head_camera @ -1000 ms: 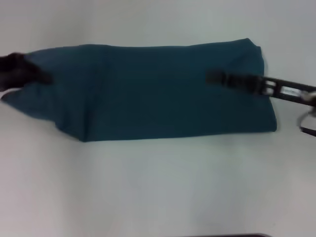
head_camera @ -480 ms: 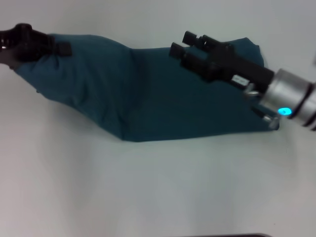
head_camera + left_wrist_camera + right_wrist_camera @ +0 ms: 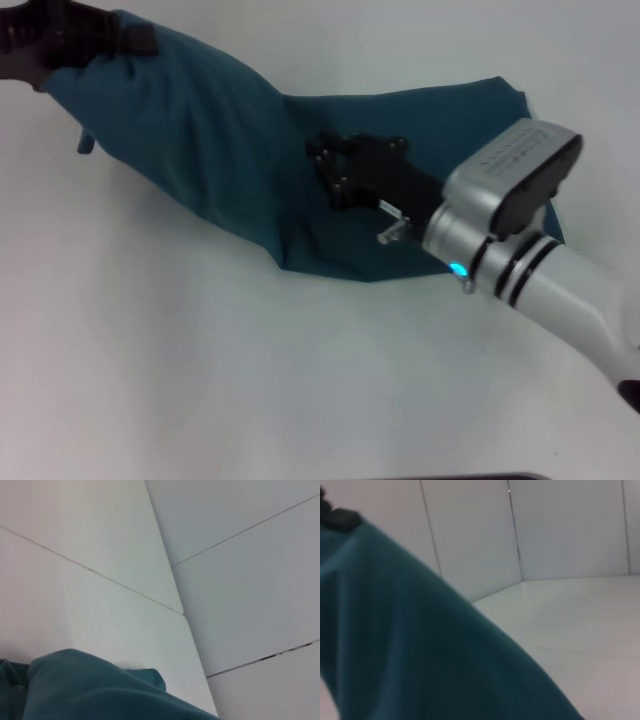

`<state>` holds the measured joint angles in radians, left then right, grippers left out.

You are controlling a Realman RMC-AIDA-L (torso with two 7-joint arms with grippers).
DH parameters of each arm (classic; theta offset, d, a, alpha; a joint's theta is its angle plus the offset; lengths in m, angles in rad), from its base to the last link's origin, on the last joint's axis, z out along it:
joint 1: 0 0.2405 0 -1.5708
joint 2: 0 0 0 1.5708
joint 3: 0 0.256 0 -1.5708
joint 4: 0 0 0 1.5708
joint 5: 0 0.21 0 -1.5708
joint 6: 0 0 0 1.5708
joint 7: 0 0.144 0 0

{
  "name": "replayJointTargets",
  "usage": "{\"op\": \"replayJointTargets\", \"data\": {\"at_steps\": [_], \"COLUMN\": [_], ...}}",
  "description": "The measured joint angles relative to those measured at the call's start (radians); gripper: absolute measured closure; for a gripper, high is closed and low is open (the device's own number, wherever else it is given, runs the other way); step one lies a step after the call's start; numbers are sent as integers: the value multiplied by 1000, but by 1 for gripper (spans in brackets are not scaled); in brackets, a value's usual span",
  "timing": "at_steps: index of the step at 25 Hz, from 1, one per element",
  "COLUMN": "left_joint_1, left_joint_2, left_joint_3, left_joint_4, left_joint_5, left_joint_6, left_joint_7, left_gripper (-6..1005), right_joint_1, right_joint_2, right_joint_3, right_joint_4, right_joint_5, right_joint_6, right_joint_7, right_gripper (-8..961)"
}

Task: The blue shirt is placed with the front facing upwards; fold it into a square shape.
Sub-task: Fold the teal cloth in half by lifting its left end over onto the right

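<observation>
The blue shirt (image 3: 220, 130) lies as a long folded band on the white table (image 3: 200, 380), no lettering showing. Its left end is raised off the table, with my left gripper (image 3: 110, 42) shut on it at the far left. My right gripper (image 3: 330, 170) is low over the middle of the shirt, at the point where the raised part meets the flat part. The left wrist view shows a teal fold of the shirt (image 3: 75, 690). Teal cloth from the shirt (image 3: 395, 645) fills the lower left of the right wrist view, and the left gripper (image 3: 337, 516) appears there as a dark shape.
My silver right forearm (image 3: 520, 250) crosses over the shirt's right end from the lower right. White table extends in front of the shirt. White wall panels (image 3: 240, 555) stand behind the table.
My left gripper has lifted the shirt's left end higher and carried it toward the right. My right arm has swung in from the right edge to the shirt's middle.
</observation>
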<state>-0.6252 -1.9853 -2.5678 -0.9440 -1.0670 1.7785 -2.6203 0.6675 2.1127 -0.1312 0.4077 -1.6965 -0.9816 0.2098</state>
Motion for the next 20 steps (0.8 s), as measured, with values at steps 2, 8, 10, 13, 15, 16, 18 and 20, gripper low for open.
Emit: {"op": "replayJointTargets", "data": {"at_steps": [2, 8, 10, 13, 15, 16, 18, 20], "left_joint_1": [-4, -5, -5, -5, -4, -3, -1, 5], "left_joint_2": [1, -4, -5, -5, -4, -4, -2, 1], "left_joint_3": [0, -1, -1, -1, -2, -2, -3, -3], "left_joint_4": [2, 1, 1, 2, 2, 2, 2, 2], "left_joint_5": [-1, -29, -30, -39, -50, -54, -55, -55], "left_joint_6": [-1, 10, 8, 3, 1, 0, -4, -8], "left_joint_7": [1, 3, 3, 3, 3, 3, 3, 3], "left_gripper": [908, 908, 908, 908, 909, 909, 909, 909], "right_joint_1": [15, 114, 141, 165, 175, 175, 161, 112], "right_joint_2": [5, 9, 9, 9, 9, 9, 7, -2], "right_joint_3": [24, 90, 98, 135, 159, 165, 177, 202], "right_joint_4": [28, 87, 100, 122, 135, 141, 149, 160], "right_joint_5": [-4, -13, -46, -135, -185, -209, -233, -236], "right_joint_6": [16, 200, 227, 288, 328, 335, 319, 260], "right_joint_7": [-46, -134, -134, -128, -120, -109, -94, -94], "right_gripper": [703, 864, 888, 925, 949, 948, 946, 945]}}
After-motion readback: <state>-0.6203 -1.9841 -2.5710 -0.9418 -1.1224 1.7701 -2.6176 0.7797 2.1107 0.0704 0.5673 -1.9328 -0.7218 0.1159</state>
